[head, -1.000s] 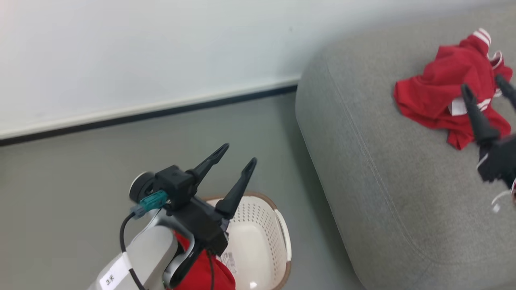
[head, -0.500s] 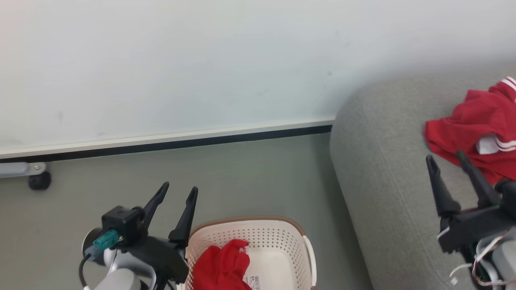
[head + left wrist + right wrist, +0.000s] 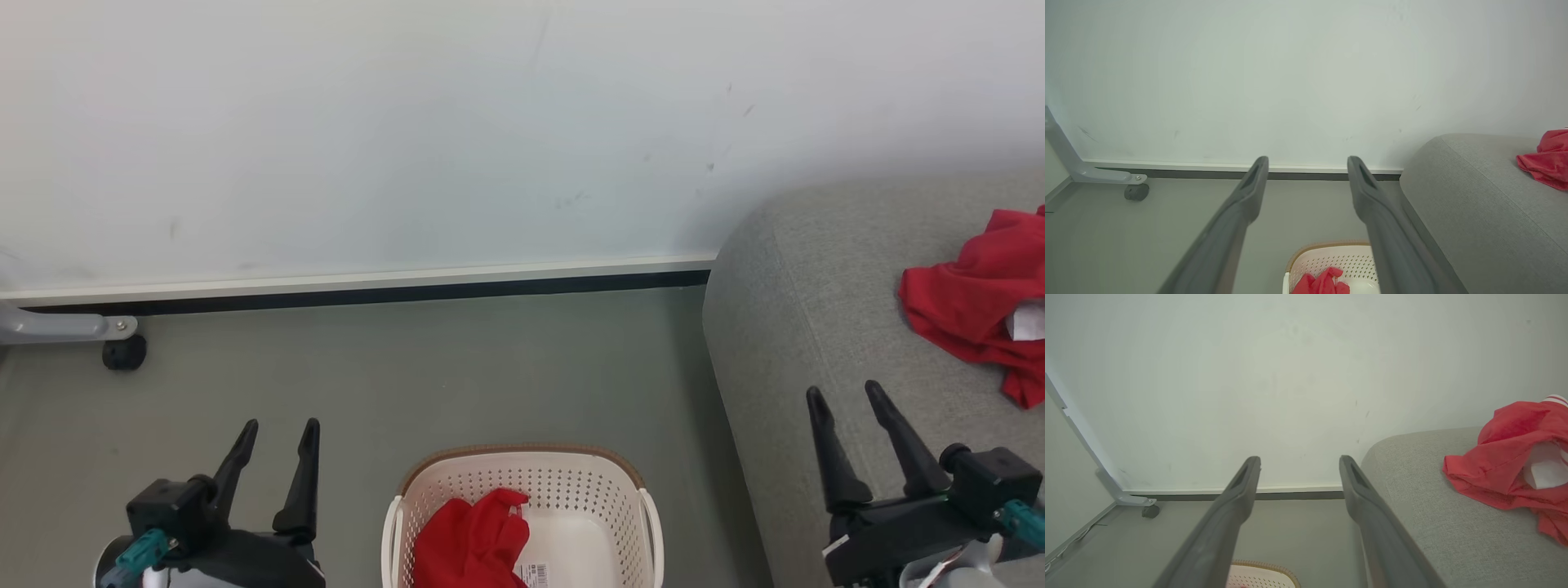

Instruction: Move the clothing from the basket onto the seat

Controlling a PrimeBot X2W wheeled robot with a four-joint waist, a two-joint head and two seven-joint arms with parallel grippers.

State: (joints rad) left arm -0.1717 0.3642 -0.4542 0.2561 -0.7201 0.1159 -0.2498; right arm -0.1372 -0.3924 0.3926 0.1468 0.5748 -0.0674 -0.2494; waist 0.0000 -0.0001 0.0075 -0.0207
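Note:
A plain red garment (image 3: 473, 539) lies bunched in the left half of the cream perforated basket (image 3: 571, 482) on the floor; the left wrist view catches that garment (image 3: 1321, 282) and the basket (image 3: 1327, 259) too. A second red garment with white trim (image 3: 976, 302) rests on the grey seat (image 3: 800, 327), also seen as red cloth (image 3: 1506, 465) in the right wrist view. My left gripper (image 3: 277, 429) is open and empty, left of the basket. My right gripper (image 3: 845, 392) is open and empty over the seat's front edge, short of the garment there.
A white wall with a dark skirting strip (image 3: 367, 294) runs behind. A grey metal leg with a black castor (image 3: 122, 353) stands at the far left on the grey floor. The basket's brown rim (image 3: 1261, 565) shows in the right wrist view.
The head camera has swung left and levelled, so the whole scene shifted. Both grippers have drawn back toward the lower corners, still open; the left one no longer hangs over the basket.

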